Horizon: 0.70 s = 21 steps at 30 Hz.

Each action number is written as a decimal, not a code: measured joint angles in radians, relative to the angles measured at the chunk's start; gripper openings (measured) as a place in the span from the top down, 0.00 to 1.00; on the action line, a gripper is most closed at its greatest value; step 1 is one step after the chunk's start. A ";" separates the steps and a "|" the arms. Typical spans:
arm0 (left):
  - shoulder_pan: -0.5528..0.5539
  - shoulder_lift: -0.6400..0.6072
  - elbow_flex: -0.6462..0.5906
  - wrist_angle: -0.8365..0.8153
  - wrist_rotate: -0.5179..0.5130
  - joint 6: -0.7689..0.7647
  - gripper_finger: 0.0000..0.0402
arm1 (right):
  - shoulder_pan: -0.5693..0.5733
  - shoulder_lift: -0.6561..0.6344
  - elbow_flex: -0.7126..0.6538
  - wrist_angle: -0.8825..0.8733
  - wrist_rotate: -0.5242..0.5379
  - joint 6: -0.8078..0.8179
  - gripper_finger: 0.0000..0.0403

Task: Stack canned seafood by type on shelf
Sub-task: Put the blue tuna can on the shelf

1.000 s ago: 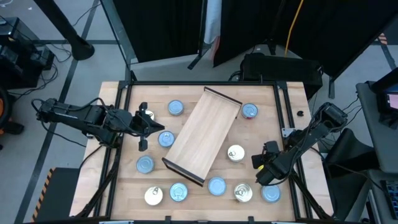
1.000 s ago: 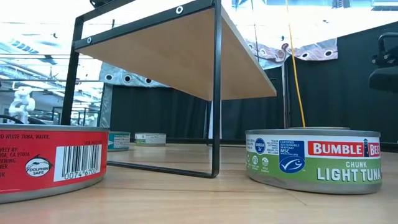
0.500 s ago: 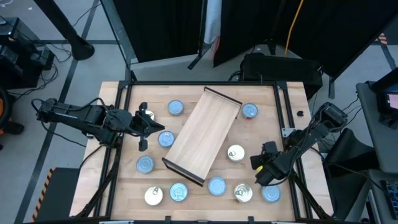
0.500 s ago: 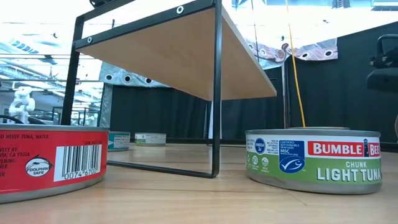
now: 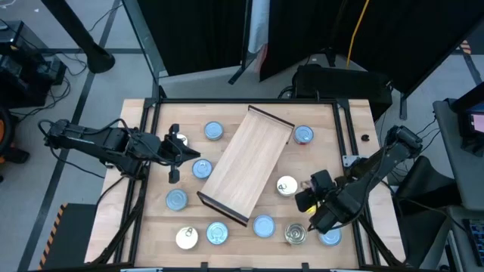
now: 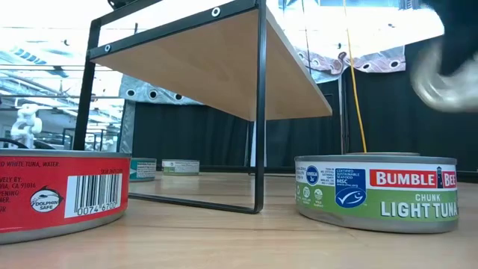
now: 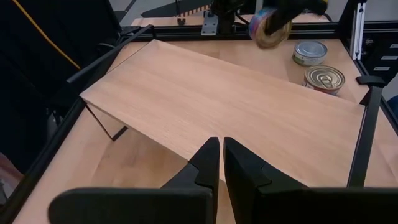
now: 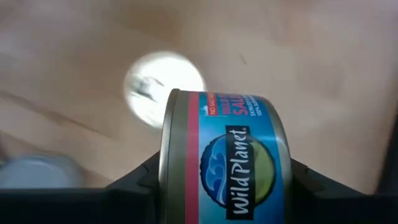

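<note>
Pinched between the fingers of the right gripper (image 5: 308, 195): a blue-labelled can (image 8: 224, 155), lifted off the table and seemingly tipped rather than flat. Hangs just beside the shelf (image 5: 246, 162), off the long side facing the right arm, toward the shelf's near end. Nothing on the shelf board yet, so likely the first placement and the one that fixes where this type goes.

To do it well:
- Raise high enough to clear the shelf's edge and the dark lip at its near end before crossing over.
- Steer clear of the cream-topped can (image 5: 286, 186) sitting just beside that same long side, right under the travel path.
- Level the held can before lowering; set on edge, could roll along the board.
- Pick one end of the shelf for blue labels and leave the other end for the cream-topped kind.
- Lower until flat on the wood, then spread the fingers; avoid dropping from above.
- Pull straight up afterwards so as not to drag it sideways.

Left gripper (image 7: 220, 142) waiting off the shelf's opposite long side, fingers pressed together on nothing. Other blue-topped cans (image 5: 201, 168) scattered around the shelf, untouched.
</note>
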 joint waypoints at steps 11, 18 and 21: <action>0.000 0.000 0.000 0.147 -0.003 0.043 0.93 | -0.021 -0.049 0.342 -0.120 0.630 -0.296 0.57; 0.000 0.000 0.000 0.153 -0.003 0.053 0.93 | -0.069 -0.118 0.404 -0.025 0.939 -0.553 0.56; 0.000 0.000 0.000 0.152 -0.003 0.049 0.93 | -0.107 -0.145 0.404 -0.019 0.992 -0.631 0.58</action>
